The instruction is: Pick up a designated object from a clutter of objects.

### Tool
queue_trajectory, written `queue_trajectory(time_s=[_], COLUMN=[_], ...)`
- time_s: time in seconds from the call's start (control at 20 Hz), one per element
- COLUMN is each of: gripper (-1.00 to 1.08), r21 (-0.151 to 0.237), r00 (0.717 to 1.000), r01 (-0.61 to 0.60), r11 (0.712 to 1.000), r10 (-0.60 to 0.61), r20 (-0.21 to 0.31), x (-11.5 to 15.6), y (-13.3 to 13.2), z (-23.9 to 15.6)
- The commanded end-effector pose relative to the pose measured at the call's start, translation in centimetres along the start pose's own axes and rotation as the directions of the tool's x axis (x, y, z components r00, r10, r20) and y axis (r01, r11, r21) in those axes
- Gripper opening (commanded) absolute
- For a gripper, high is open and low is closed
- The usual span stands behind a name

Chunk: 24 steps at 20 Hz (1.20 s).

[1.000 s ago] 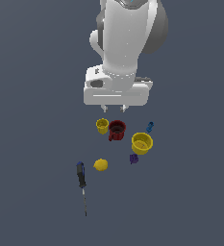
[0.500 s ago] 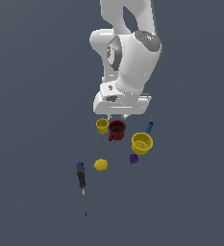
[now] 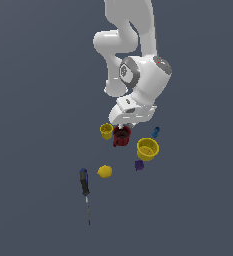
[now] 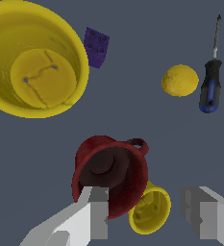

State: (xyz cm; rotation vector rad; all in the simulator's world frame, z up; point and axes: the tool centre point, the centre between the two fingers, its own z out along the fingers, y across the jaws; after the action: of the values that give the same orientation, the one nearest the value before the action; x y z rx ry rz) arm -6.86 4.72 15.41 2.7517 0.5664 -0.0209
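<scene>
The dark red mug (image 3: 121,135) stands upright between the small yellow cup (image 3: 106,131) and the larger yellow cup (image 3: 147,149). My gripper (image 3: 123,126) hangs just above the mug, its fingertips mostly hidden by the hand. In the wrist view the gripper (image 4: 149,214) is open and empty. One finger (image 4: 98,211) overlaps the red mug's (image 4: 111,170) rim, and the other finger (image 4: 200,216) is beyond the small yellow cup (image 4: 151,209). The mug's loop handle (image 4: 138,144) points toward the lemon (image 4: 180,80).
The larger yellow cup (image 4: 34,62) and purple piece (image 4: 95,46) lie close to the mug. The small blue piece (image 3: 156,132) is behind the larger cup. The lemon (image 3: 105,171), the purple piece (image 3: 139,165) and the screwdriver (image 3: 84,183) lie nearer the camera.
The arm has come down and the hand has dropped from well above the clutter to just over the red mug. The objects have not moved.
</scene>
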Motion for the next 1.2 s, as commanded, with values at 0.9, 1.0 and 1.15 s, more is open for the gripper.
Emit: queue_trajectory(time_s=[0.9, 1.0, 1.15], gripper=[0.28, 0.28, 0.28], r21=[-0.034, -0.034, -0.034], r00=[0.982, 0.982, 0.982], r01=[0.184, 0.185, 0.186], r11=[0.982, 0.982, 0.982], r10=[-0.185, -0.186, -0.187], r20=[-0.029, -0.029, -0.030], x=[-2.7, -2.7, -2.7], y=[-5.7, -5.7, -5.7], z=[3.6, 3.9, 4.6])
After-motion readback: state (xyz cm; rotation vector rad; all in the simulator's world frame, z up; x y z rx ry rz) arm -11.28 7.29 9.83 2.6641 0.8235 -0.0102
